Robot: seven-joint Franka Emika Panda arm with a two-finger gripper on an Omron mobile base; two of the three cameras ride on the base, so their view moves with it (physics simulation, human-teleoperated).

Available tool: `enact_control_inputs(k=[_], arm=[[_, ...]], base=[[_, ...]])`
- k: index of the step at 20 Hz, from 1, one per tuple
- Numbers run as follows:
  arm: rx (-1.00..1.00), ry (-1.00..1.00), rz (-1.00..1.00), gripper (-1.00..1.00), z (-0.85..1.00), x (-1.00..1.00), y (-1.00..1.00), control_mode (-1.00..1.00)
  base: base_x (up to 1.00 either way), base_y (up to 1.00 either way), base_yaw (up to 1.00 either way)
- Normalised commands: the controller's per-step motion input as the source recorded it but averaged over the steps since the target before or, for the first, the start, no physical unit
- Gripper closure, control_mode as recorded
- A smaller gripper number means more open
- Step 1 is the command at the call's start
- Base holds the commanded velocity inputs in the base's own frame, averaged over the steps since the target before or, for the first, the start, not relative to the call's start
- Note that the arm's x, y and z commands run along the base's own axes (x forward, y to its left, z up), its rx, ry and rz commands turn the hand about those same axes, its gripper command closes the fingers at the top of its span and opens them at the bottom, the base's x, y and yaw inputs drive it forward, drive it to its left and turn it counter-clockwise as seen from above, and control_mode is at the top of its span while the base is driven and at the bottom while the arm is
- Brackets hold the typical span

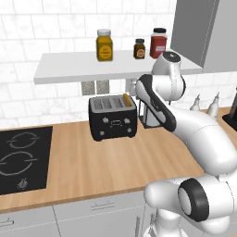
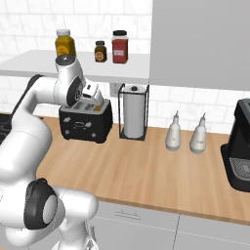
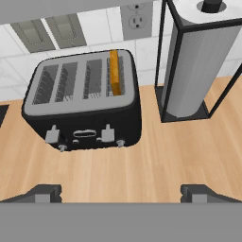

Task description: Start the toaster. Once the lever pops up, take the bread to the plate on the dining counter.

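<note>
Black toaster [image 3: 85,101] holds orange-crusted bread [image 3: 114,72] in its right slot; pincer [image 3: 120,194] released.

A paper towel roll [image 2: 134,115] stands upright in a black wire holder on the wooden countertop [image 1: 102,162]. Three jars [image 2: 101,48] sit on the white shelf [image 1: 83,67]. Two pale bottles [image 2: 185,134] stand right of the roll; a black cooktop [image 1: 21,159] lies far left.

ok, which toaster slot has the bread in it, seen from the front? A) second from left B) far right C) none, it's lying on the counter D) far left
B: in the hand view the bread stands on edge in the far right slot of the toaster, on the side nearest the paper towel holder; the other three slots look empty.
</note>
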Motion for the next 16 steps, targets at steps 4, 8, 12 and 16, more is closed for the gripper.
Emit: enact_control_inputs(k=[4,8,12,16], arm=[[0.00,0.00,0.00,-1.00,0.00,0.00,0.00,-1.00],[0.00,0.00,0.00,-1.00,0.00,0.00,0.00,-1.00],[0.00,0.00,0.00,-1.00,0.00,0.00,0.00,-1.00],[0.00,0.00,0.00,-1.00,0.00,0.00,0.00,-1.00]], base=[[0.00,0.00,0.00],[0.00,0.00,0.00],[0.00,0.00,0.00],[0.00,0.00,0.00]])
